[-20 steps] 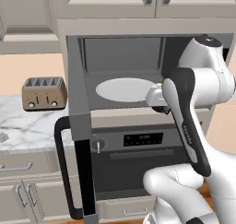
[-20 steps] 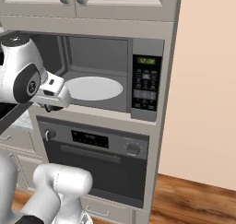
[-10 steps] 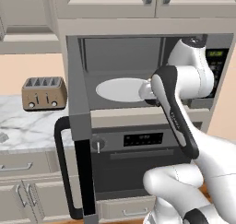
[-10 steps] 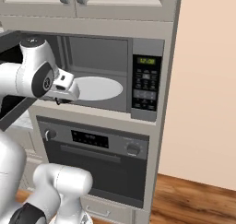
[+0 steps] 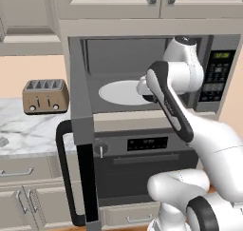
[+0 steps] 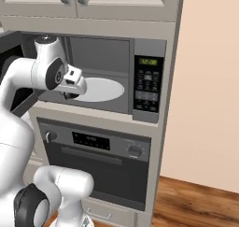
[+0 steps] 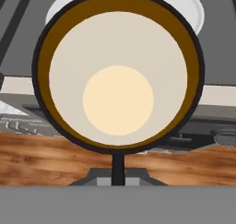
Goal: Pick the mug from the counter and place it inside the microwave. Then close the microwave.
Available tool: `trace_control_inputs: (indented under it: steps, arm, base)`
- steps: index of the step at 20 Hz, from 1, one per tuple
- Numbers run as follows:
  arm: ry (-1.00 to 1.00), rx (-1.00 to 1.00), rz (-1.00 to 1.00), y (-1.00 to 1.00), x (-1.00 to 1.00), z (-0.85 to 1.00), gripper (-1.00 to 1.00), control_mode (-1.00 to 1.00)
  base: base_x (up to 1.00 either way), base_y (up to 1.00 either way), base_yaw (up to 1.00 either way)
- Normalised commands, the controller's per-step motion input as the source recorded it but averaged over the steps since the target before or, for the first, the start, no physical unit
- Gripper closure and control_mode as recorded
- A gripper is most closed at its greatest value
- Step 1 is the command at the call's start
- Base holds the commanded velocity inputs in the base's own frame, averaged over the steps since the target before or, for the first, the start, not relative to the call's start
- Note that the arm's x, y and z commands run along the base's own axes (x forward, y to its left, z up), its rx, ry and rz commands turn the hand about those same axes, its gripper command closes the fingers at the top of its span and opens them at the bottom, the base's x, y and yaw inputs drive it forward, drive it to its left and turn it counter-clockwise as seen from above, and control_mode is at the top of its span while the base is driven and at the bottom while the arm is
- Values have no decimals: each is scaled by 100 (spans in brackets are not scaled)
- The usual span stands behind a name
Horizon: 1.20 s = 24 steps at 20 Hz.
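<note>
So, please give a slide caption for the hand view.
Gripper holds the mug, seen from above, before the microwave turntable.

Kitchen: microwave [image 6: 100, 76], oven [image 6: 100, 163], toaster [image 5: 45, 95]

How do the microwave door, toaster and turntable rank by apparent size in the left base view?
1. Microwave door, largest, though it swings toward the camera, so nearness inflates it.
2. Turntable and toaster look alike; the arm hides part of the turntable, so no ranking.
</note>
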Motion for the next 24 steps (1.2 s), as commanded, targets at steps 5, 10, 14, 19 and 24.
trace_control_inputs:
  steps: [5,10,14,19,24]
  arm:
    - [0,0,0,6,29,-11,100,-100]
    - [0,0,0,3,33,-9,100,-100]
    - [0,0,0,6,23,-19,100,-100]
    - [0,0,0,6,10,-24,100,-100]
    - [0,0,2,8,16,-3,100,-100]
  base:
    - [0,0,0]
    - [0,0,0]
    - [0,0,0]
    - [0,0,0]
    - [0,0,0]
